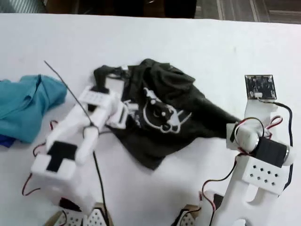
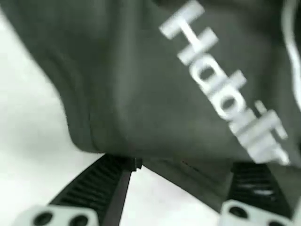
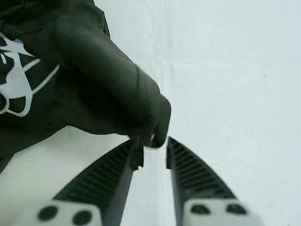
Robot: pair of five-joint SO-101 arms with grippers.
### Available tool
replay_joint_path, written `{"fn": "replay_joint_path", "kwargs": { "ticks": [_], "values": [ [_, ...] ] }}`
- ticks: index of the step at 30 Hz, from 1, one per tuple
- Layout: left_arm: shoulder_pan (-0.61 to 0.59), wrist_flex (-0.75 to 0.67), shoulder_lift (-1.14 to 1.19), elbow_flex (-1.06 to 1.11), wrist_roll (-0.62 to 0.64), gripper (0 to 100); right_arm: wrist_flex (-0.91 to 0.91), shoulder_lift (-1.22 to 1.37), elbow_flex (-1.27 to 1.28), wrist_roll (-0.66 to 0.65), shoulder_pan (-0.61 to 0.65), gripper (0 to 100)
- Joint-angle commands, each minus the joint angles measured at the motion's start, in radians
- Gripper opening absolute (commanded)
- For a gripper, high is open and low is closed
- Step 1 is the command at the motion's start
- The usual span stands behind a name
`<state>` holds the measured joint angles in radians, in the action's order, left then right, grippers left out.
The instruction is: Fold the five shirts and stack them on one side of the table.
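A crumpled black shirt (image 1: 164, 113) with a white print lies in the middle of the white table (image 1: 197, 42). My left gripper (image 2: 186, 172) is at the shirt's far left edge (image 1: 104, 75); it is open wide, and the dark cloth (image 2: 155, 94) hangs just over and between its fingers (image 2: 115, 176). My right gripper (image 3: 153, 150) is at the end of the shirt's right sleeve (image 3: 150, 117). Its fingers (image 3: 129, 162) stand a narrow gap apart, with the sleeve's tip touching them. A teal shirt (image 1: 26, 106) lies bunched at the table's left edge.
Something blue (image 1: 5, 140) peeks out under the teal shirt. The right arm's white body (image 1: 256, 160) and a small circuit board (image 1: 259, 87) stand at the right. Red and black wires (image 1: 96, 169) trail near the front edge. Bare table lies behind the shirt.
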<state>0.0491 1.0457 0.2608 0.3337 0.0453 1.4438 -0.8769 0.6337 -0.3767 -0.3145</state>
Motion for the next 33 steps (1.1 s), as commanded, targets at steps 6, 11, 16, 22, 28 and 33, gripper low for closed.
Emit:
{"fn": "replay_joint_path", "kwargs": {
  "ticks": [6, 11, 16, 22, 28, 33],
  "values": [
    [-0.112, 0.198, 0.183, -0.536, 0.037, 32, 0.001, -0.028, -0.005, -0.005, -0.008, 24.7],
    [-0.078, 0.459, 0.249, -0.857, 0.032, 32, 0.001, -0.027, -0.005, -0.005, -0.012, 24.8],
    [0.032, 0.736, 0.276, -1.055, -0.032, 32, -0.015, -0.021, -0.003, -0.005, -0.012, 24.8],
    [0.210, 0.744, 0.143, -0.834, -0.302, 26, -0.051, -0.021, -0.003, -0.005, -0.013, 24.8],
    [0.365, 0.735, -0.061, -0.390, -0.651, 24, -0.056, -0.021, -0.002, -0.005, -0.015, 24.8],
    [0.364, 0.535, -0.095, -0.143, -0.605, 24, -0.053, -0.021, -0.002, -0.005, -0.015, 24.8]
  ]
}}
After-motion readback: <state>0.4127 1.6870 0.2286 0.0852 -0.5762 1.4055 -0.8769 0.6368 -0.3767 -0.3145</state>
